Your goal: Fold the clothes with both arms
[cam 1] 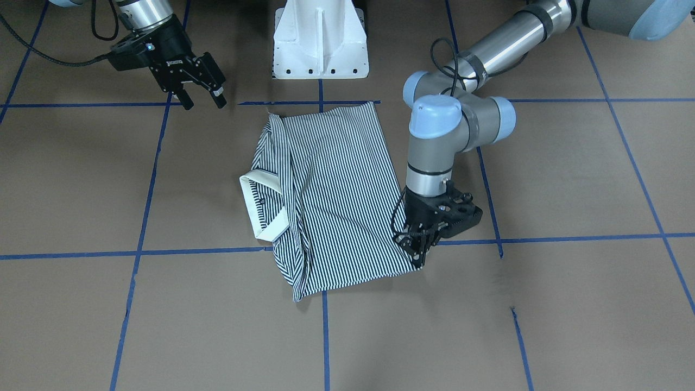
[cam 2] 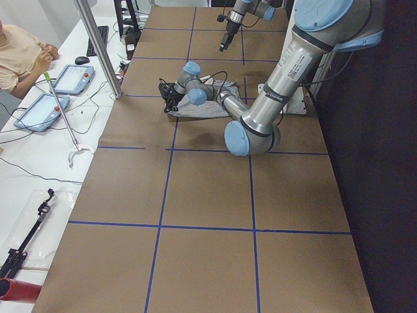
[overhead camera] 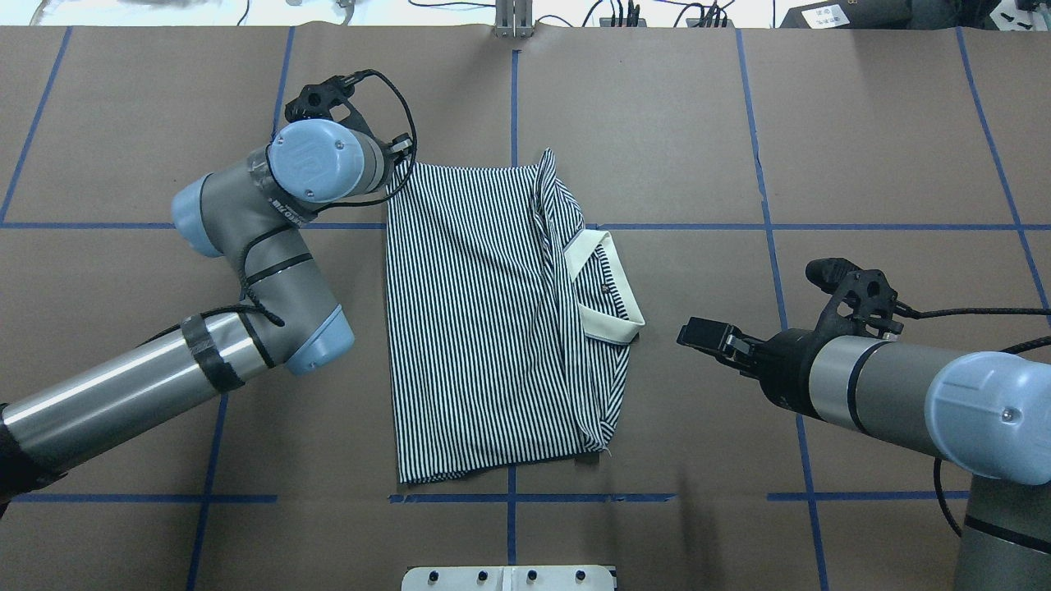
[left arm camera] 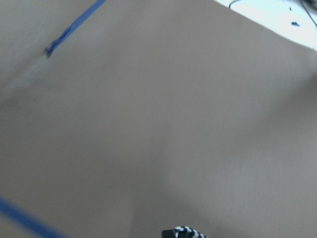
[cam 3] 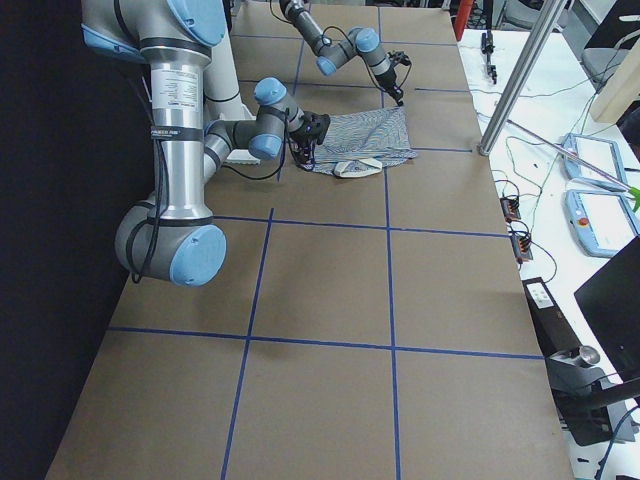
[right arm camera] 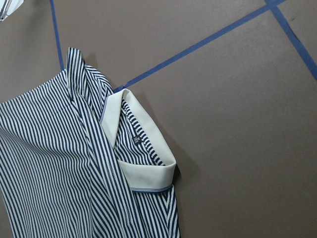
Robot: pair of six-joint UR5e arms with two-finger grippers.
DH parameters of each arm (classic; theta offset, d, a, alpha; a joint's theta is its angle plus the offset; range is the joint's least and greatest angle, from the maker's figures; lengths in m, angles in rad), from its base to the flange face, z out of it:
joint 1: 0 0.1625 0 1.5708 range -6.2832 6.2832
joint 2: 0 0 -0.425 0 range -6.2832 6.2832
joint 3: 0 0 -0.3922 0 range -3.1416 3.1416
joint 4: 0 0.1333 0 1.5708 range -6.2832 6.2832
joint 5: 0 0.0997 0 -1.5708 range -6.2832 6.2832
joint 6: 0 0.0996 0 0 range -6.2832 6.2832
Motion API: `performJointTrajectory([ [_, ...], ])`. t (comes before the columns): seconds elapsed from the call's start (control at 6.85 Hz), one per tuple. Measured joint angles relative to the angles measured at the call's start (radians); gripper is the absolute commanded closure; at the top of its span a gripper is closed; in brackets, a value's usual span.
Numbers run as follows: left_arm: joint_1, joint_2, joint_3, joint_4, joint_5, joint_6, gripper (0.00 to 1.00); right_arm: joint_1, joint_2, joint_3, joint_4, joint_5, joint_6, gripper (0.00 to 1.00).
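Note:
The navy-and-white striped polo shirt [overhead camera: 476, 328] lies folded lengthwise at the table's middle, its cream collar [overhead camera: 603, 287] turned towards my right arm. My left gripper [cam 1: 421, 252] points down at the shirt's far corner on the left arm's side and is shut on the fabric there. A scrap of striped cloth [left arm camera: 185, 232] shows at the bottom edge of the left wrist view. My right gripper [cam 1: 203, 100] hovers open and holds nothing, off the shirt beyond the collar side. The right wrist view looks down on the collar [right arm camera: 143, 148].
The white pedestal base [cam 1: 320, 43] stands at the near edge, behind the shirt. Blue tape lines [overhead camera: 772, 226] grid the brown table. Beyond the far edge are a metal post [cam 2: 98, 49], tablets [cam 2: 71, 78] and a seated person [cam 2: 19, 55].

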Motion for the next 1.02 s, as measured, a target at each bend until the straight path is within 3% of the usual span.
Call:
performJointTrajectory([
  [0.15, -0.017, -0.074, 0.137, -0.072, 0.001, 0.058, 0.95, 0.001, 0.011, -0.005, 0.0, -0.011, 0.001, 0.0],
  [0.29, -0.024, -0.141, 0.246, -0.126, 0.006, 0.141, 0.73, 0.0, 0.017, -0.008, 0.0, -0.035, 0.001, 0.0],
  [0.58, -0.038, -0.25, 0.388, -0.176, 0.061, 0.26, 0.45, 0.0, 0.05, -0.039, -0.01, -0.075, 0.002, 0.0],
  [0.73, -0.06, -0.228, 0.36, -0.196, 0.07, 0.29, 0.41, -0.002, 0.112, -0.099, -0.038, -0.09, 0.0, 0.0],
  [1.02, -0.102, -0.034, 0.202, -0.215, 0.057, 0.26, 0.45, -0.011, 0.386, -0.264, -0.225, -0.098, -0.019, 0.0],
])
